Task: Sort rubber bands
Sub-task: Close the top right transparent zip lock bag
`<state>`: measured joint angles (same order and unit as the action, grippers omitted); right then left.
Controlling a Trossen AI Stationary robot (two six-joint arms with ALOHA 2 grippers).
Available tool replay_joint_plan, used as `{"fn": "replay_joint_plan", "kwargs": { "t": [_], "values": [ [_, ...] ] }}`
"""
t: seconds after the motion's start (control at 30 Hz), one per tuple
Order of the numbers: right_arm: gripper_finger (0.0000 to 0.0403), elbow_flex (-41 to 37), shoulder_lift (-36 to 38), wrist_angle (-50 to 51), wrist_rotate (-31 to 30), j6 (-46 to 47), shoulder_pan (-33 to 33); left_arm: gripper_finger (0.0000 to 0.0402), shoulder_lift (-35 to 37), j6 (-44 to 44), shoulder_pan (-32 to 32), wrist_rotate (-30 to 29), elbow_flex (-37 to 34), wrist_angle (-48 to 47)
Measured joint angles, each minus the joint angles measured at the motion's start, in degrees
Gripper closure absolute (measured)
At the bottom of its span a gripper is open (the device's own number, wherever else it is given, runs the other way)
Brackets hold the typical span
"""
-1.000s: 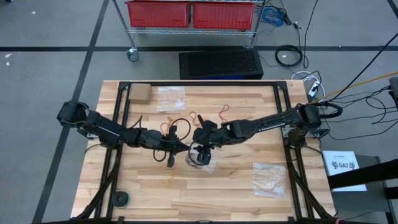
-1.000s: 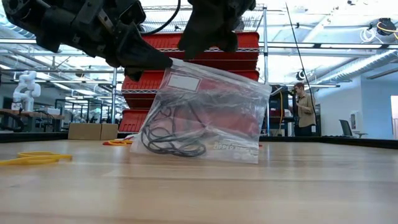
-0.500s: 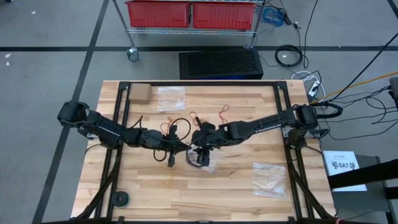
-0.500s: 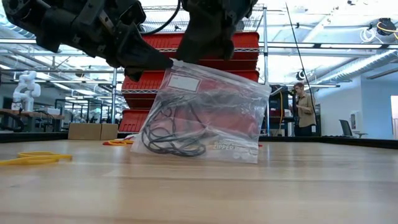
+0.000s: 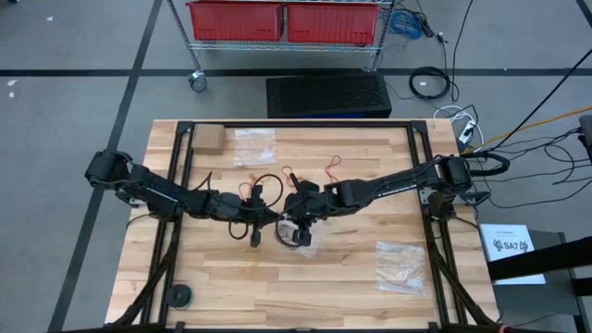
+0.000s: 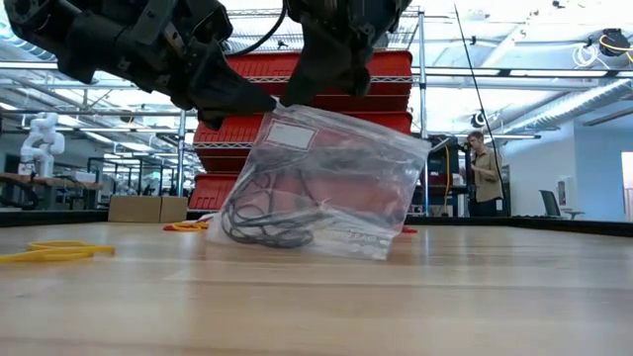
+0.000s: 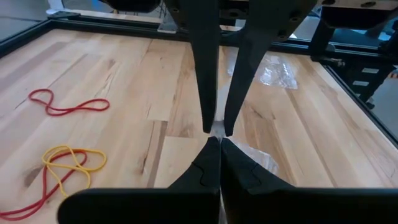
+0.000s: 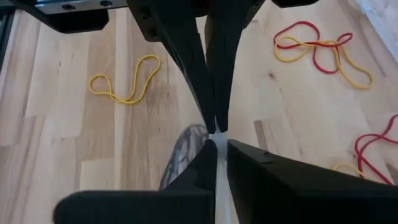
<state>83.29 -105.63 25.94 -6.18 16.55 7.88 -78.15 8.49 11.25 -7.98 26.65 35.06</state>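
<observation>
Left gripper (image 6: 259, 99) and right gripper (image 6: 297, 96) both pinching the clear bag (image 6: 326, 188) of dark rubber bands (image 6: 262, 222) with closed fingers, bag tilting over the desk (image 6: 396, 297)

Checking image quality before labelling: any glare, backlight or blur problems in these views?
Low view: bright ceiling and windows behind silhouette both grippers; the clear bag shows sheen, near tabletop soft. High view: even, no glare. Wrist views: own fingers dark and featureless, red and yellow rubber bands sharp.

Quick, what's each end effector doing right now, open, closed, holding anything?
Left end effector: closed on the top edge of the clear bag of dark rubber bands.
Right end effector: closed on the same top edge.
</observation>
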Motion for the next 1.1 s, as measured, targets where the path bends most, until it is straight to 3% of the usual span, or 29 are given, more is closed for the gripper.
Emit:
{"fn": "replay_joint_plan", "kwargs": {
  "t": [1.1],
  "values": [
    [0.0393,0.0,0.1,20.0,0.2,8.1,3.5,0.0402,0.5,0.2,0.0,-2.0,0.0,0.1]
  ]
}}
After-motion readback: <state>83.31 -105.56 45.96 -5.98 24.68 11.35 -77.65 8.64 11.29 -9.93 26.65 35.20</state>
